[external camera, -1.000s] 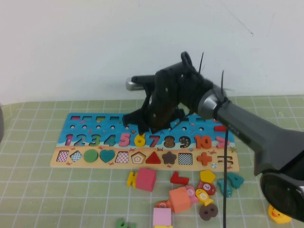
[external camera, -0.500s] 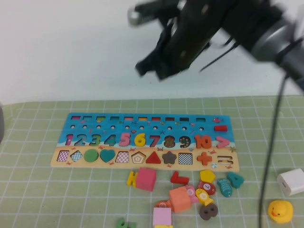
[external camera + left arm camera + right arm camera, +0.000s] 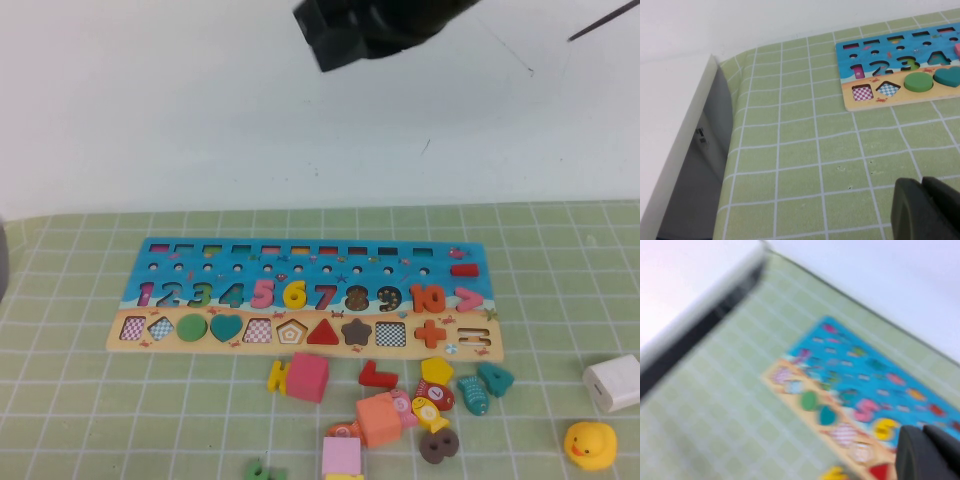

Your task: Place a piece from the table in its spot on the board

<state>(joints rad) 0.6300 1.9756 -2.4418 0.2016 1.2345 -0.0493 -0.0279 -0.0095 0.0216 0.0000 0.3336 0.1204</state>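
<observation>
The piece, the yellow 6, sits in the board in the number row, betw. the pink 5 and the red 7. By the look of it, the task's placing step is done. Whether the 6 is fully flush in its recess can't be told from the high view.

R pincer is high above the table, at the top edge of the high view and well clear of the board. In its wrist view the R pincer looks closed w/ nothing in it, though that view is smeared, so this is prob. rather than certain. L pincer is low over the table, off the board's "1" end, closed on nothing and parked.

Risks from here:
- If the 6 is only half seated, any bump to the board could tip it out of the recess.
- The board lies loose on the table, so a low pass by the R arm could shove it and unseat other digits too.
- Loose bits crowd the board's near edge: pink block, red piece, yellow pentagon. A careless descent there could scatter them.
- The duck and white block lie on the R side, where the R arm would likely pass if it came down low.
</observation>
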